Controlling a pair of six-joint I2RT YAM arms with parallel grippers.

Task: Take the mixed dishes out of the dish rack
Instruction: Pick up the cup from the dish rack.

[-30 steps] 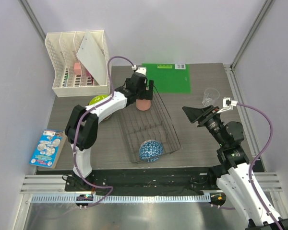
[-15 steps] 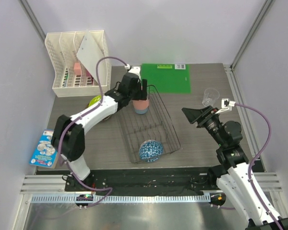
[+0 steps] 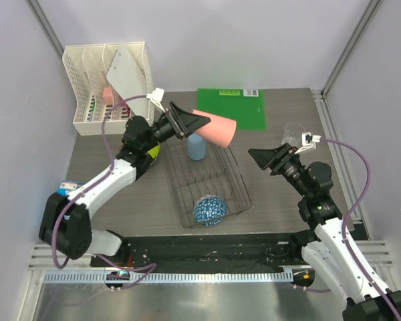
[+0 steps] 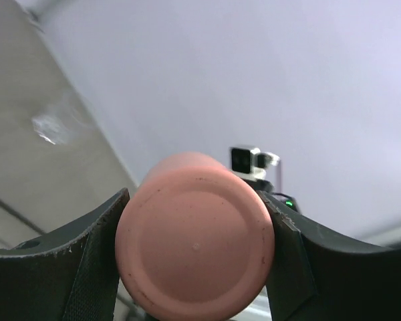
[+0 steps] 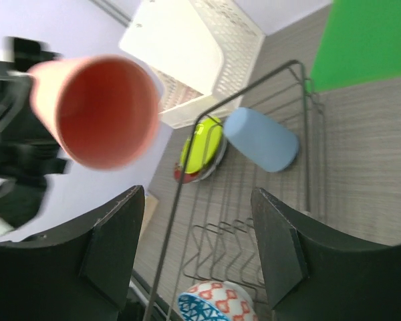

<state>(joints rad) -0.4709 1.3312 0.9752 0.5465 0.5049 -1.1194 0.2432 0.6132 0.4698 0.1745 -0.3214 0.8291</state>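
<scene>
Pinching the base end of the salmon-pink tapered cup (image 3: 216,129) in the left gripper (image 3: 199,126), with the black fingers (image 4: 73,264) pressed against opposite sides of the round bottom. Holding it on its side, high over the far end of the rectangular dark wire dish rack (image 3: 239,179), mouth aimed toward the right gripper (image 3: 262,158). Nothing in the right gripper: spread wide, hovering right of the rack, near the clear glass tumbler (image 3: 293,134) on the table without touching it.

In the rack: a light blue cup (image 3: 196,147) standing mouth-down at the far end, and the blue-and-white patterned round bowl (image 3: 210,210) at the near end. Just outside the rack's left side: the yellow-green plate (image 5: 204,140), seemingly lying on the dark red patterned plate (image 5: 187,175).

Probably mid-carry, between lifting out and handing over. To do it well:

- Hold the squeeze steady, given a smooth taper gripped only at its narrow end and liable to slip.
- Swing clear of the rack wires and the blue cup on the way.
- Bring the cup's mouth end to the spread right gripper, steering wide of the tumbler.
- Rotate the wrist to line the cup up with the right gripper early, not in the last stretch.
- For setting down after the handover, choose a bare patch of the grey tabletop (image 3: 154,200), apart from the plates and the green mat (image 3: 230,110).
- Hold still until the right gripper has closed on the cup, then open, then withdraw straight back to avoid tipping it.
</scene>
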